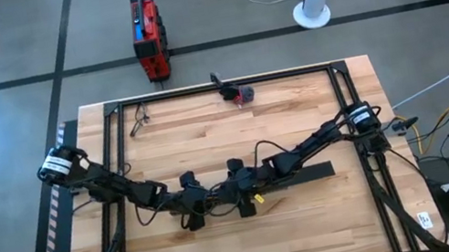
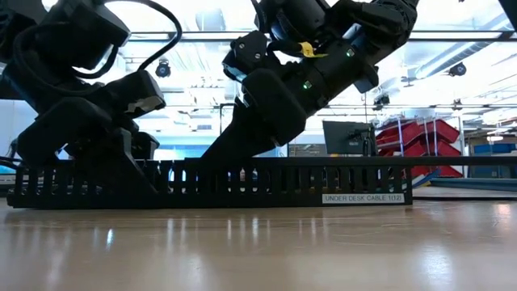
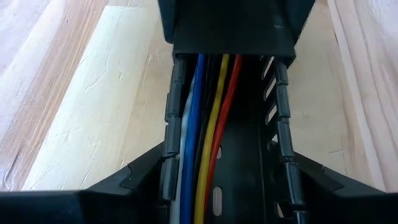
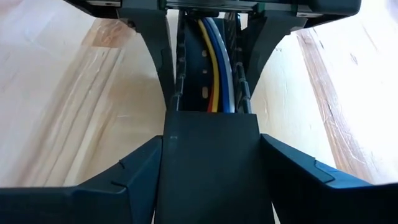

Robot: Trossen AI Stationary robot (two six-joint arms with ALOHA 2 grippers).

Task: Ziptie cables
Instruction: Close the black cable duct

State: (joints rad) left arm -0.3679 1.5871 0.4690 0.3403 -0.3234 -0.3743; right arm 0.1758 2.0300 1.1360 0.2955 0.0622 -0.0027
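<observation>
The cables (image 3: 208, 124) are thin blue, yellow, red and white wires. They lie lengthwise inside a long black slotted cable tray (image 2: 242, 182) that rests flat on the wooden table. My left gripper (image 3: 227, 180) and my right gripper (image 4: 211, 146) face each other along the tray near the table's middle, the left (image 1: 193, 208) beside the right (image 1: 242, 199). Each straddles the tray from above. A flat black cover (image 4: 211, 168) hides the cables (image 4: 217, 68) under the right gripper. Both are shut on what they straddle. My left gripper pinches the tray across its width, one finger (image 3: 158, 177) against each slotted side wall (image 3: 171, 143), coming down from above at a slant. The tray stays flat on the table. My right gripper has the black cover's two long edges (image 4: 165, 140) between its fingers (image 4: 134, 171), from above and across it. The cover sits on top of the tray.
A black metal frame (image 1: 112, 118) borders the tabletop, and the arms' own cables trail over it. A small dark tool with a red part (image 1: 237, 94) lies near the far edge. Bare wood (image 1: 317, 230) lies toward the near edge. A red case (image 1: 149, 37) stands on the floor beyond.
</observation>
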